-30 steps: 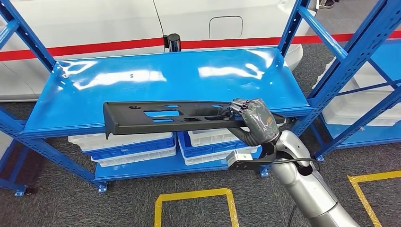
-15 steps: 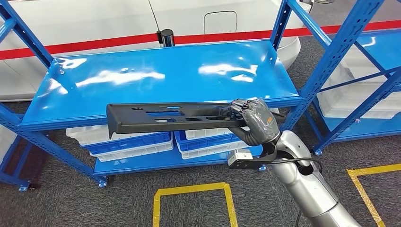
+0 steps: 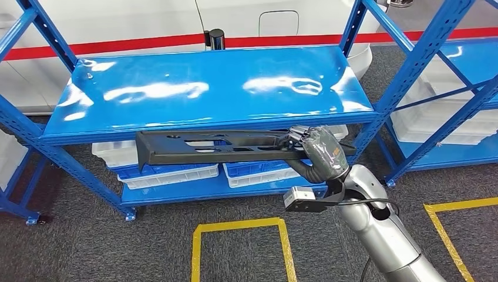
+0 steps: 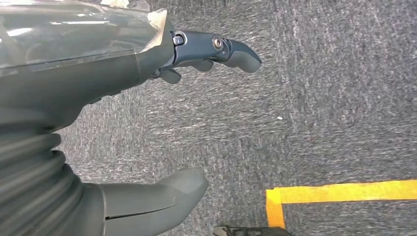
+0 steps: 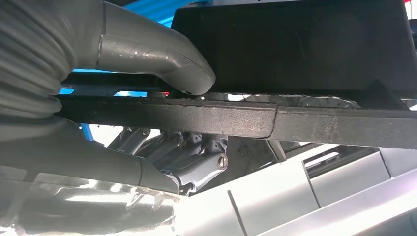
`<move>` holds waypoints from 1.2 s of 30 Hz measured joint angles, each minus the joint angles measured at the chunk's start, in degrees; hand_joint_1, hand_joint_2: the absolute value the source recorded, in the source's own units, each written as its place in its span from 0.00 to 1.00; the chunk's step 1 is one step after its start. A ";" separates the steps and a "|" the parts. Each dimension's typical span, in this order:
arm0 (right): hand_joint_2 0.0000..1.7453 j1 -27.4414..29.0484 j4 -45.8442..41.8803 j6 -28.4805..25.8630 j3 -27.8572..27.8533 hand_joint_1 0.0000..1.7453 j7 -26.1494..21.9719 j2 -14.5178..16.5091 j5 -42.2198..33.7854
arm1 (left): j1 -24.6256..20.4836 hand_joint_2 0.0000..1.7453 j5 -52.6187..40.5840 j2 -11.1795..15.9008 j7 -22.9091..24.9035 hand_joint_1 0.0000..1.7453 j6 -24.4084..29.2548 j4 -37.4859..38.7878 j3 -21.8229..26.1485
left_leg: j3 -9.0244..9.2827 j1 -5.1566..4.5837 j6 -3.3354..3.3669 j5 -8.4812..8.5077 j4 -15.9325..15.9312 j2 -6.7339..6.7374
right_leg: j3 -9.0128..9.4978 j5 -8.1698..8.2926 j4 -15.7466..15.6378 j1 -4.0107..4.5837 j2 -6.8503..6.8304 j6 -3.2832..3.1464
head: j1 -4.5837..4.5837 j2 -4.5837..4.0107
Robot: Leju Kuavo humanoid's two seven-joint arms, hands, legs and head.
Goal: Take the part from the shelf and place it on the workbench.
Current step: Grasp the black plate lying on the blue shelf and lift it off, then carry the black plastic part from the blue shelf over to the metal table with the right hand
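A long black part (image 3: pixel 211 147) with cut-out slots hangs level in the air just in front of the blue shelf's (image 3: pixel 205 88) front edge. My right hand (image 3: pixel 314 150) grips the part's right end. In the right wrist view the thumb (image 5: pixel 162 54) presses on one side of the part's black edge (image 5: pixel 295 123) and the darker fingers (image 5: pixel 187 157) curl under the other. My left hand (image 4: pixel 147 123) hangs over grey carpet with its fingers apart and nothing in it.
White and blue bins (image 3: pixel 170 170) sit on the lower shelf level. Blue uprights (image 3: pixel 405 76) rise on the right, with a second rack (image 3: pixel 464 135) beyond. Yellow floor tape (image 3: pixel 241 226) marks the carpet below. A white car body (image 3: pixel 147 20) stands behind the shelf.
The whole view has shifted as the camera moved back. The part now sits clear of the shelf's front edge, still held level in my right hand.
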 joint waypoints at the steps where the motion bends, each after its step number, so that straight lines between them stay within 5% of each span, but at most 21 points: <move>1: 1.00 -0.04 0.01 0.00 -0.06 1.00 0.00 0.00 0.01 | -0.01 1.00 -0.01 -0.01 -0.02 0.00 -0.01 -0.01 0.01 | -0.64 -0.03 -0.25 0.20 0.48 -0.01 | 3.08 0.55 -4.41 -0.06 0.00 0.23 | 0.01 0.00; 3: 1.00 0.00 0.00 -0.02 -0.21 1.00 0.00 -0.03 0.01 | -0.02 1.00 -0.05 0.00 -0.06 0.00 -0.01 -0.02 0.00 | -1.55 -0.22 -0.79 0.52 1.46 -0.07 | 6.46 0.91 -9.80 0.29 0.16 -0.18 | 0.05 0.00; 7: 1.00 0.04 0.01 -0.03 -0.43 1.00 -0.03 -0.08 0.00 | 0.05 1.00 -0.18 0.12 -0.09 0.00 -0.02 -0.02 -0.01 | -2.80 -0.17 -1.83 0.29 2.72 -0.38 | 5.39 1.58 -10.02 0.05 0.20 -1.89 | -0.03 0.00; 10: 1.00 0.08 0.02 -0.05 -0.52 1.00 -0.03 -0.05 0.02 | 0.06 1.00 -0.34 0.14 -0.09 0.00 -0.05 -0.02 -0.01 | -5.70 0.41 -2.93 -6.47 10.39 -0.57 | 3.91 3.08 -10.02 -0.24 0.03 -3.39 | -0.15 0.00; 12: 1.00 0.29 0.02 -0.08 -0.59 1.00 -0.02 -0.07 0.04 | 0.05 1.00 -0.50 0.12 -0.08 0.00 -0.08 -0.02 -0.01 | -7.33 0.75 -3.46 -10.02 17.19 -0.58 | 2.72 3.98 -9.96 -0.15 0.02 -3.39 | -0.17 0.00; 13: 1.00 0.44 0.02 -0.08 -0.61 1.00 -0.02 -0.08 0.07 | 0.05 1.00 -0.58 0.12 -0.07 0.00 -0.10 -0.02 -0.01 | -6.95 0.92 -3.57 -10.15 18.22 -0.57 | 2.22 4.36 -9.94 -0.14 0.02 -3.25 | -0.17 0.00; 14: 1.00 0.62 0.02 -0.09 -0.65 1.00 -0.02 -0.09 0.11 | 0.04 1.00 -0.64 0.13 -0.06 0.00 -0.13 -0.02 -0.01 | -5.41 1.06 -3.60 -9.32 16.94 -0.56 | 1.79 4.71 -9.92 -0.16 0.04 -3.10 | -0.17 0.00; 17: 1.00 0.91 -0.08 -0.15 -0.83 1.00 -0.02 -0.13 0.21 | -0.20 1.00 -0.75 0.24 0.01 0.00 -0.18 -0.02 -0.01 | 3.00 1.19 -3.15 -6.20 5.07 -0.71 | 1.07 5.62 -9.96 -0.17 0.11 -2.23 | -0.15 0.00; 19: 1.00 0.93 -0.18 -0.23 -1.01 1.00 -0.02 -0.23 0.30 | -0.33 1.00 -0.78 0.28 0.08 0.00 -0.21 -0.02 -0.02 | 5.01 0.77 -2.59 -5.80 1.68 -0.88 | 0.97 6.17 -10.04 -0.12 0.06 -1.42 | -0.08 0.00; 22: 1.00 1.03 -0.22 -0.33 -1.13 1.00 -0.05 -0.44 0.34 | -0.36 1.00 -0.64 0.30 0.26 0.00 -0.22 -0.02 -0.01 | 4.46 0.48 -1.27 -4.57 0.96 -0.69 | 0.36 6.49 -9.94 -0.02 0.02 -0.43 | -0.04 0.00; 24: 1.00 1.04 -0.21 -0.39 -1.25 1.00 -0.08 -0.57 0.33 | -0.41 1.00 -0.37 0.22 0.27 0.00 -0.18 -0.02 -0.01 | 3.72 0.51 -0.13 -3.19 0.20 -0.41 | -1.42 3.57 -6.51 0.15 0.02 -0.84 | 0.08 0.00; 26: 1.00 1.00 -0.13 -0.44 -1.39 1.00 -0.09 -0.58 0.34 | -0.36 1.00 -0.13 0.19 0.21 0.00 -0.10 -0.02 0.00 | 2.42 0.24 0.44 -2.15 0.19 -0.28 | -4.08 -1.15 1.03 0.09 0.02 -1.44 | 0.18 0.00; 28: 1.00 1.00 0.08 -0.45 -1.49 1.00 -0.09 -0.53 0.39 | -0.28 1.00 -0.03 0.14 0.06 0.00 -0.06 -0.02 0.01 | 1.01 0.02 0.51 -1.16 0.30 -0.21 | -5.00 -3.13 6.38 0.05 0.02 -0.92 | 0.19 0.00; 29: 1.00 0.98 0.16 -0.49 -1.54 1.00 -0.09 -0.49 0.43 | -0.27 1.00 -0.02 0.08 -0.02 0.00 -0.05 -0.02 0.01 | 0.36 -0.07 0.44 -0.70 0.39 -0.21 | -3.85 -2.62 5.95 0.06 0.02 -0.40 | 0.20 0.00; 31: 1.00 0.87 0.26 -0.64 -1.71 1.00 -0.09 -0.39 0.50 | -0.27 1.00 -0.04 -0.07 -0.09 0.00 -0.04 -0.02 0.01 | -0.74 -0.21 0.16 0.04 0.73 -0.25 | 1.56 -0.48 -1.07 0.07 -0.03 0.26 | 0.21 0.00; 33: 1.00 0.78 0.25 -0.92 -2.01 1.00 -0.08 -0.32 0.55 | -0.28 1.00 -0.10 -0.15 -0.08 0.00 -0.01 -0.02 0.01 | -1.54 -0.45 -0.36 0.63 1.26 -0.33 | 6.66 0.39 -8.66 0.47 -0.02 -0.18 | 0.20 0.00; 36: 1.00 0.85 0.25 -1.34 -2.49 1.00 -0.03 -0.28 0.64 | -0.27 1.00 -0.17 -0.20 -0.07 0.00 0.08 -0.02 0.01 | -2.03 -0.68 -1.22 1.57 1.52 -0.44 | 7.09 0.72 -10.93 0.81 0.13 -1.33 | 0.20 0.00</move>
